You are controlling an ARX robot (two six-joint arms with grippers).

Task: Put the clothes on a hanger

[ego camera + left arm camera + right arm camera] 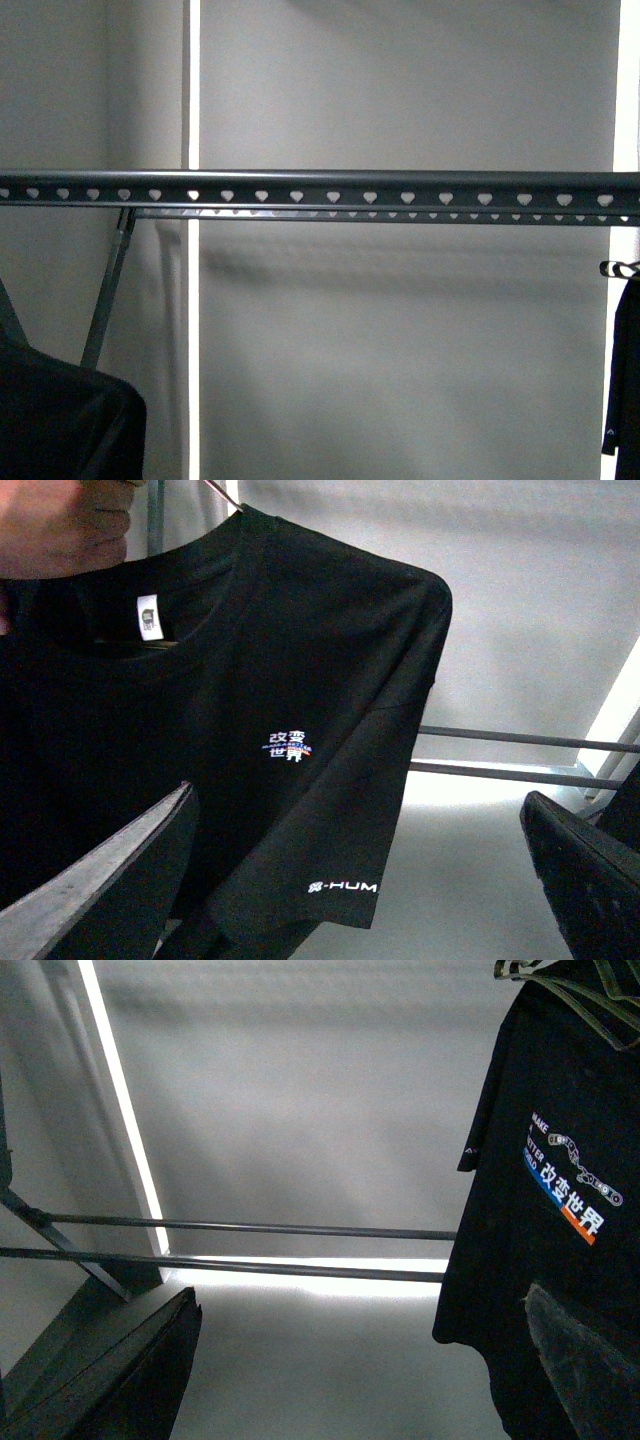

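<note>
The clothes, a black T-shirt (250, 680) with a white neck label (148, 617) and white sleeve lettering (343, 887), fill the left wrist view. A person's hand (60, 525) holds the shirt up at its collar. My left gripper (358, 880) is open, and the shirt's sleeve hangs between its jaws, touching neither. The hanger, a dark grey rail (320, 190) with heart-shaped holes, runs across the front view. My right gripper (360, 1360) is open and holds nothing. Neither gripper shows in the front view.
Another black garment (550, 1210) with a printed chest hangs by a black-and-white hook (620, 268) at the rail's right end, close to my right gripper's finger (590, 1360). Black cloth (60, 420) fills the front view's lower left. A rack leg (108, 290) and low crossbars (250, 1228) stand before the grey wall.
</note>
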